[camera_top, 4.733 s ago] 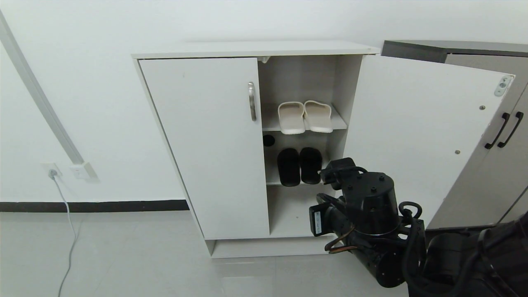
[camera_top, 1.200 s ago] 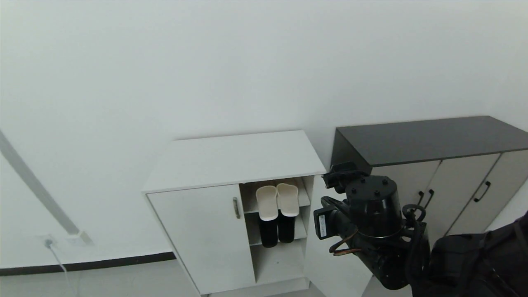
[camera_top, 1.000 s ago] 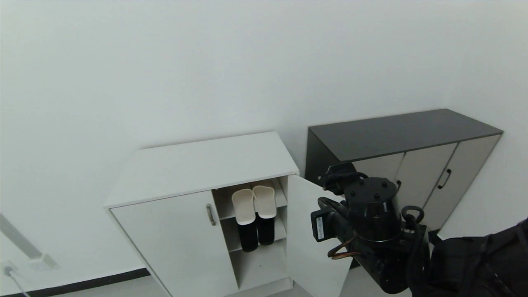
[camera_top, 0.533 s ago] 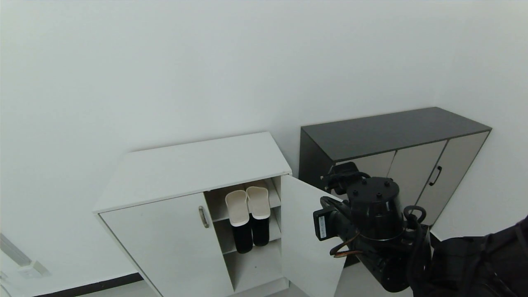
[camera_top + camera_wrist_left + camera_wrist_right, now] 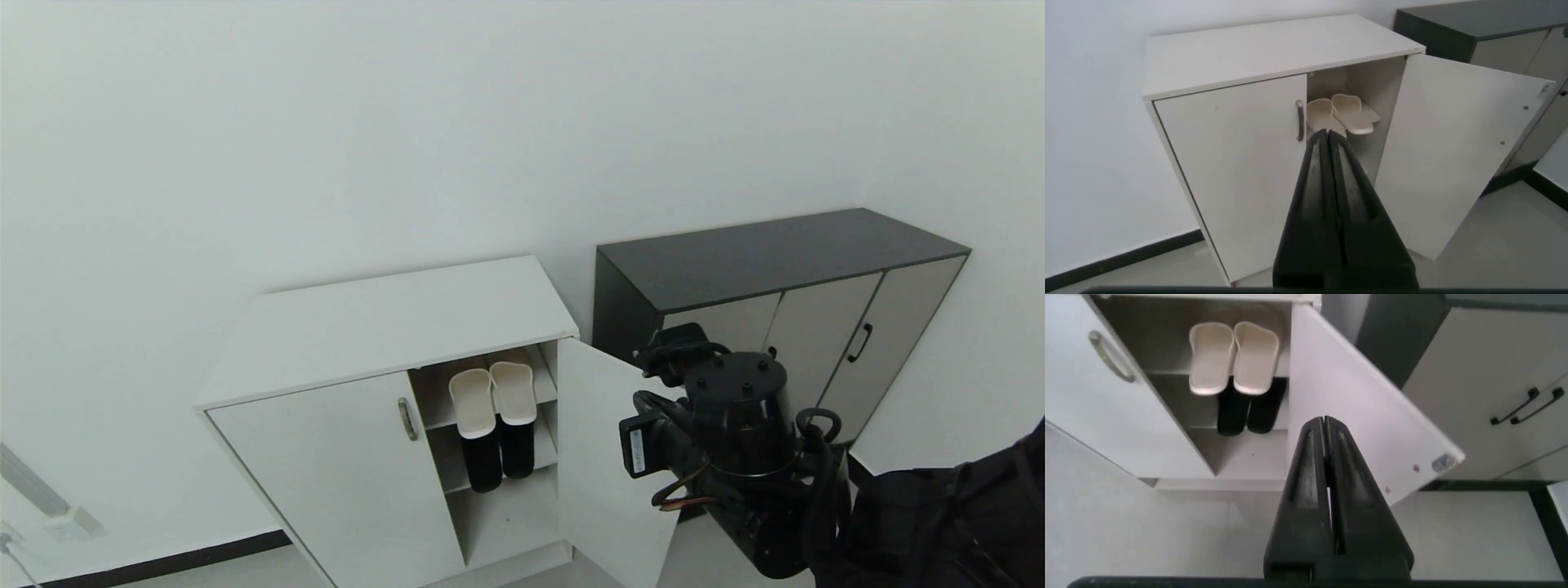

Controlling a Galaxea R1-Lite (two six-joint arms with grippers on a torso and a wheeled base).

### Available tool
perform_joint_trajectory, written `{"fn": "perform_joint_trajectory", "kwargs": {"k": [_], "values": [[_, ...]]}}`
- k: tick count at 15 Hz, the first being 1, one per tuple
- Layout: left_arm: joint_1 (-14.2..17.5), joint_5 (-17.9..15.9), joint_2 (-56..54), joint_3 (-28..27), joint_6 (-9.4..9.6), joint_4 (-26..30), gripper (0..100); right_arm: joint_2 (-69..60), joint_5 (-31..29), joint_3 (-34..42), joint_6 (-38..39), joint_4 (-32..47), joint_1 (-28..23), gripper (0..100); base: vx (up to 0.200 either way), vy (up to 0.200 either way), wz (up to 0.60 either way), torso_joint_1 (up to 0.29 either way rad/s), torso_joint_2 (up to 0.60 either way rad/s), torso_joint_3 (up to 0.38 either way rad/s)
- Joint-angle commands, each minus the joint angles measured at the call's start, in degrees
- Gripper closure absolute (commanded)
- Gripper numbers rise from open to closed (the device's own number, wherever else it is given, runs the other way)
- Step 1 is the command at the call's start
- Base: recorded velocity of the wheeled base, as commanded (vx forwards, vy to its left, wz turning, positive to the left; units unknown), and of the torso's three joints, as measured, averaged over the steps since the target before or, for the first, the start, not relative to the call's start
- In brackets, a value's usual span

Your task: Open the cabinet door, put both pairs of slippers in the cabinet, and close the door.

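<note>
Wall, plain and white, stands well beyond both grippers. Against it stands the white cabinet, straight ahead of the left gripper and ahead of the right gripper, with open floor between each gripper and the cabinet's base. The dark cabinet stands just beside the white one, on the right gripper's side.

The white cabinet's right door hangs open, swung out toward the right gripper. Its free edge, which carries a small latch plate, is the part nearest that gripper but is apart from it. The left door is shut flush, and its metal handle sits near the inner edge, just past the left gripper's tips in the left wrist view.

Through the opening beyond both grippers, the pale slippers lie side by side on the upper shelf. The black slippers lie side by side on the shelf below.

Each gripper's fingers are pressed together, with only a thin seam between them.
</note>
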Motion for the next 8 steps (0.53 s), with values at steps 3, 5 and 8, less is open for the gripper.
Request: {"fn": "perform_joint_trajectory", "kwargs": {"k": [3,5,8], "values": [[0.0,0.0,0.1,0.0,0.07,0.0,100,0.0,-0.1,0.0,-0.1,0.0,-0.4,100,-0.133,0.000,0.00,-0.010,0.00,0.002],[0.0,0.0,0.1,0.0,0.07,0.0,100,0.2,0.0,-0.3,-0.5,-0.1,-1.5,100,0.000,0.000,0.00,0.000,0.00,0.000],[0.0,0.0,0.1,0.0,0.07,0.0,100,1.1,4.7,-7.0,-1.1,0.3,-9.4,100,0.000,0.000,0.00,0.000,0.00,0.000]]}}
